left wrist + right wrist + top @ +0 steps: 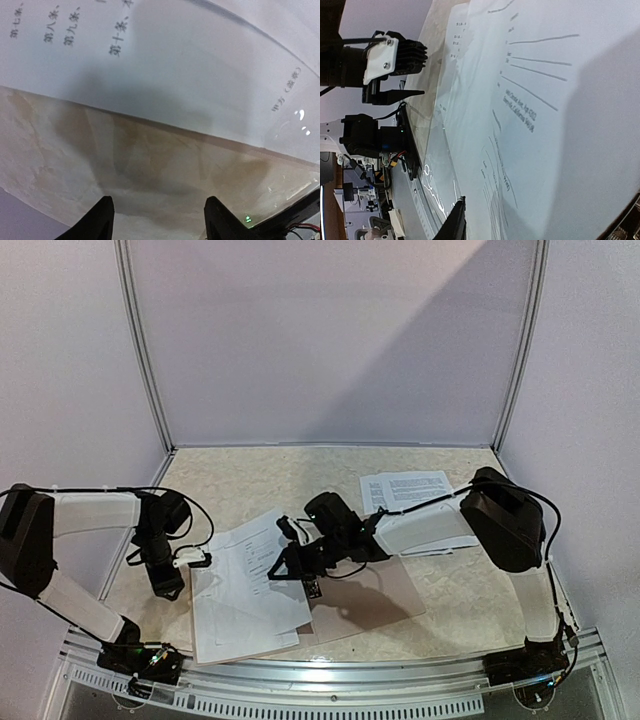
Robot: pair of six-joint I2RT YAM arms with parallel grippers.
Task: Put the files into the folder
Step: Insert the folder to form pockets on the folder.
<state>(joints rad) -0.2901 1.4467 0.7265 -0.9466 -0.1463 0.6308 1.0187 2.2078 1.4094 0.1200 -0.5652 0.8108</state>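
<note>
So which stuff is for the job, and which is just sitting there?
For the job: the pile of printed sheets, the other sheets farther back, the brown folder.

Just there: the table, the metal rail in front, the plain walls.

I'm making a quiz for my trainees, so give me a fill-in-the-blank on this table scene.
The printed sheets nearest the arms lie on the taupe ___. The open, empty ___ gripper sits at their left edge. A second paper pile lies under the ___ arm. Answers: folder, left, right.
</note>
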